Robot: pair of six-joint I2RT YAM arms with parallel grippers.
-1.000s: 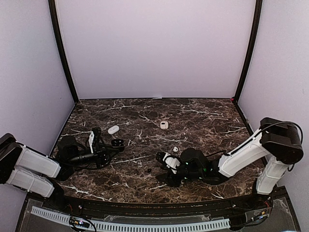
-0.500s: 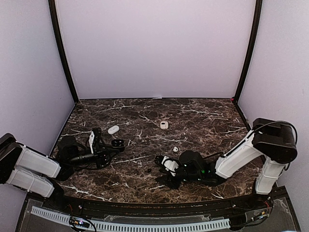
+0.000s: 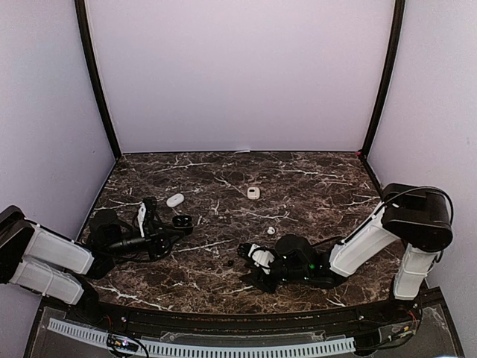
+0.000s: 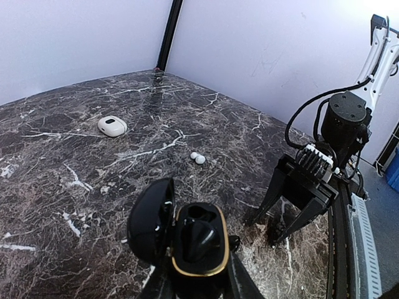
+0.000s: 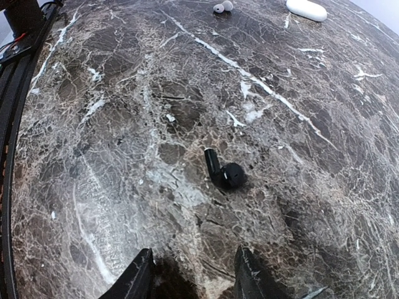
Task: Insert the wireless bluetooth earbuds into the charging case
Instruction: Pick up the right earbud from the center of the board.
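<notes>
My left gripper (image 4: 194,283) is shut on a black charging case (image 4: 215,265) whose lid (image 4: 149,218) stands open to the left. One black earbud (image 4: 198,237) sits in the case. In the top view the case (image 3: 181,221) is at the left of the table. Another black earbud (image 5: 223,173) lies on the marble just ahead of my right gripper (image 5: 193,274), which is open, low over the table, with nothing between its fingers. Two white earbuds (image 3: 270,230) lie together behind the right gripper (image 3: 246,257).
A white closed case (image 3: 175,199) lies behind the left gripper and another white case (image 3: 254,192) sits mid-table further back. The two white earbuds (image 4: 197,157) and a white case (image 4: 112,126) also show in the left wrist view. Purple walls enclose the marble table (image 3: 313,179).
My right arm has slid left along the table, and its jaws have narrowed a little. The left gripper and the black case have stayed still.
</notes>
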